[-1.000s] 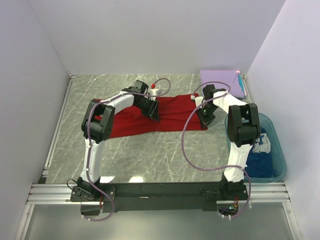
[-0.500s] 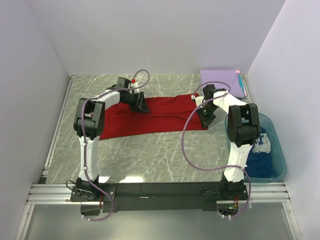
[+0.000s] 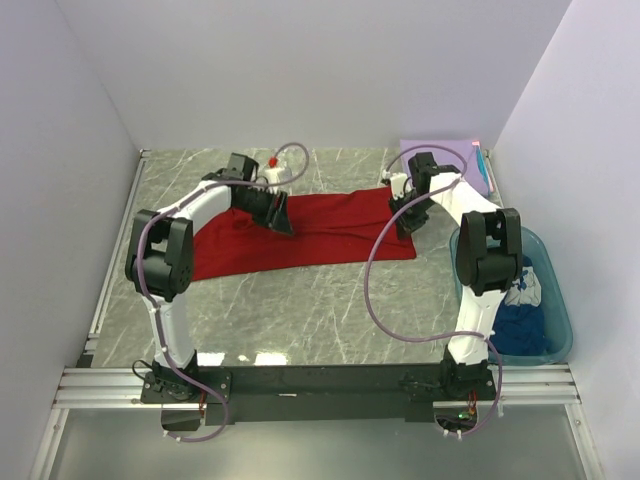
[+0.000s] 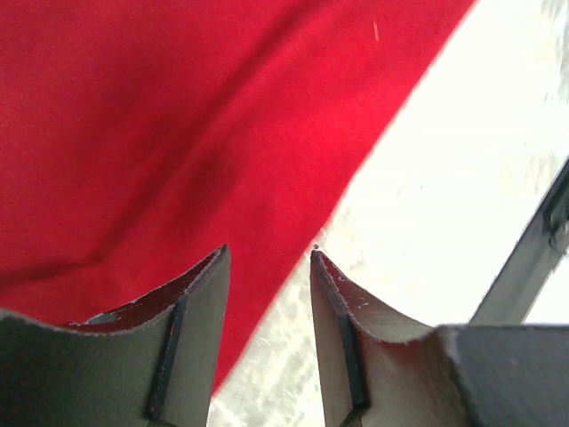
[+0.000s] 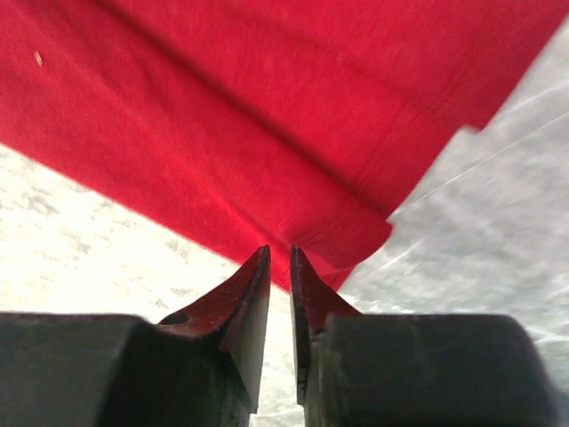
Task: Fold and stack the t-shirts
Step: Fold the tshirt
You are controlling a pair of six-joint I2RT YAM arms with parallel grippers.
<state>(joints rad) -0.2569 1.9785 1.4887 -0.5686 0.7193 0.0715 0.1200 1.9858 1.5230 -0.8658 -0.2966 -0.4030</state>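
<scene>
The left arm (image 3: 205,205) and the right arm (image 3: 468,205) are built alike, with smooth white shells on the long links and chunky black housings at the joints. A thin mauve cable (image 3: 366,265) loops free from each wrist down to its foot, and both feet are bolted onto a black bar (image 3: 320,380) set on silvery aluminium rails (image 3: 100,385). From the wrist cameras, the left gripper (image 4: 268,252) and the right gripper (image 5: 279,249) each show two dark grey fingers (image 4: 191,338) tapering to thin, pointed tips, with a dark strip down the inner face and pale, scuffed edges.
</scene>
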